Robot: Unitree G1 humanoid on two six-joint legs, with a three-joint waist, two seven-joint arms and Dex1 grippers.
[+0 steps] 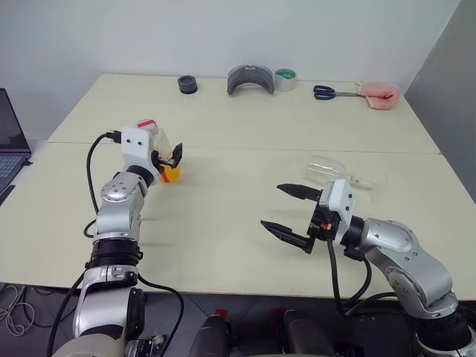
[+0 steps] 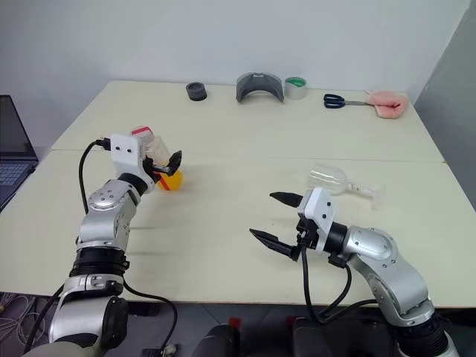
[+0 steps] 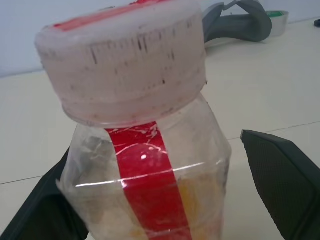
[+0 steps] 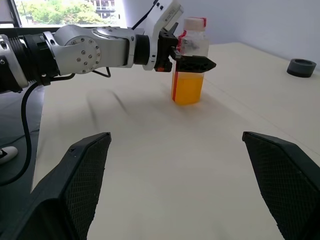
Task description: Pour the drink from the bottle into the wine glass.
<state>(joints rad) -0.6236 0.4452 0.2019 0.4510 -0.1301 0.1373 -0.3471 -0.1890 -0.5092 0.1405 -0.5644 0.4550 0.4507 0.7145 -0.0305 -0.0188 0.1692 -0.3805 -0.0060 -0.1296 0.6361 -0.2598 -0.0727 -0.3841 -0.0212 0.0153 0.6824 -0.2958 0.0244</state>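
At the far left edge of the scene a laptop (image 1: 11, 141) sits beside the table (image 1: 223, 230). Next comes the left gripper (image 1: 168, 158), reaching level across the tabletop with its fingers spread wide on either side of the bottle (image 4: 189, 60), which stands upright on the table; the left wrist view shows one dark finger (image 3: 285, 185) standing off from the bottle's wall with bare table between them, so the claw brackets the bottle near its middle without closing on it. That placement, about halfway up the bottle just above the drink, looks chosen for a firm hold that leaves room to tip the bottle later. The drink (image 4: 187, 87) fills only the lower part of the bottle. Along the back edge lie a dark ring (image 1: 187, 84), a grey curved piece (image 1: 251, 78), a roll of tape (image 1: 285, 79), scissors (image 1: 331, 92) and a pink cloth (image 1: 381, 94), all well apart from the work. To the right, the right gripper (image 1: 286, 212) hangs above the table with its jaws wide apart and nothing between them, apparently waiting. Beyond it the wine glass (image 1: 335, 170) lies on its side, so I judge it needs standing up before any pouring; the cap on the bottle also looks not yet removed.
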